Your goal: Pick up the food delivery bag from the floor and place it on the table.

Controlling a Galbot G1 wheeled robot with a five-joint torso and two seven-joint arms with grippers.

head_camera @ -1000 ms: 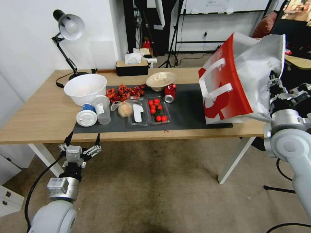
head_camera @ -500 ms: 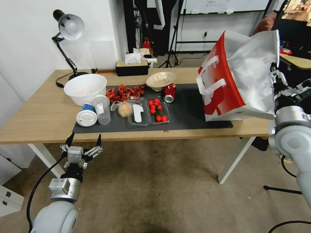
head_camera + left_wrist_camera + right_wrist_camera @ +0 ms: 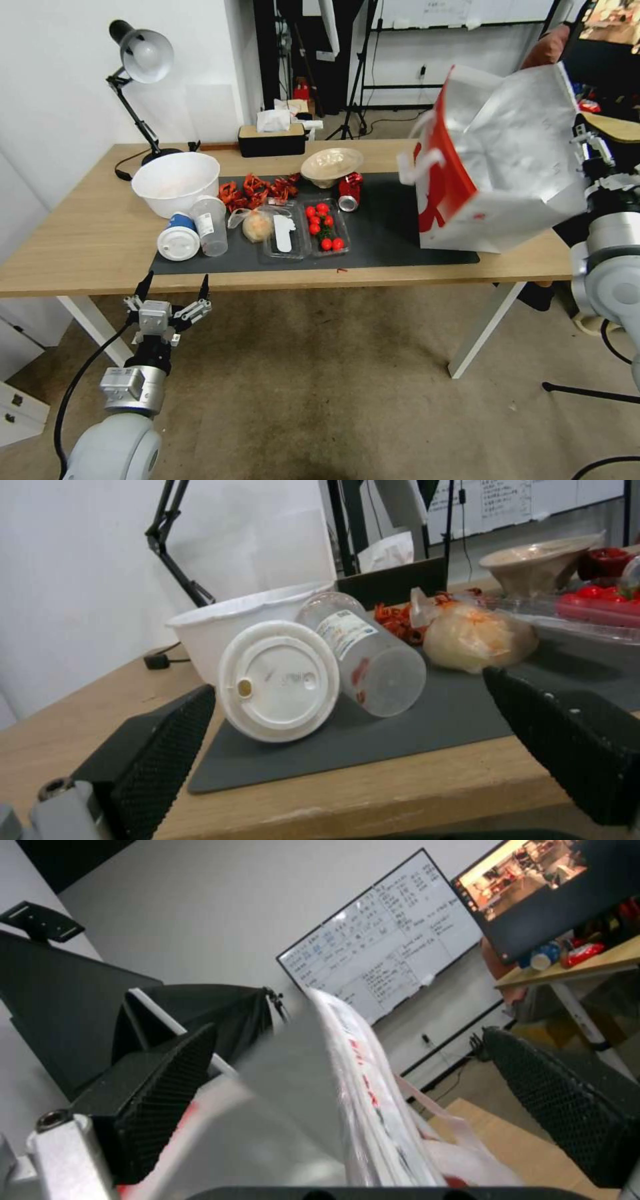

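Observation:
The food delivery bag [image 3: 507,153] stands tilted on the right end of the table [image 3: 80,233], its base at the edge of the dark mat [image 3: 387,227]. Its silver side faces me, and its red panel [image 3: 448,180] and white straps turn left. My right gripper [image 3: 595,157] is at the bag's right upper edge. In the right wrist view it [image 3: 360,1080] is open, fingers wide apart, with the bag's rim [image 3: 347,1050] between them. My left gripper [image 3: 172,293] is held open in front of the table's front edge, over the floor [image 3: 320,387].
On the mat lie a white bowl [image 3: 176,181], two cups [image 3: 199,233], a tomato tray [image 3: 325,227], red scraps [image 3: 257,190], a beige bowl [image 3: 331,165] and a red can [image 3: 349,190]. A lamp [image 3: 140,60] and tissue box [image 3: 272,139] stand at the back. A white table leg [image 3: 483,330] slants down on the right.
The bag has turned and tipped, so more silver and less red faces me. My right arm has shifted right and slightly up. The left arm has barely moved.

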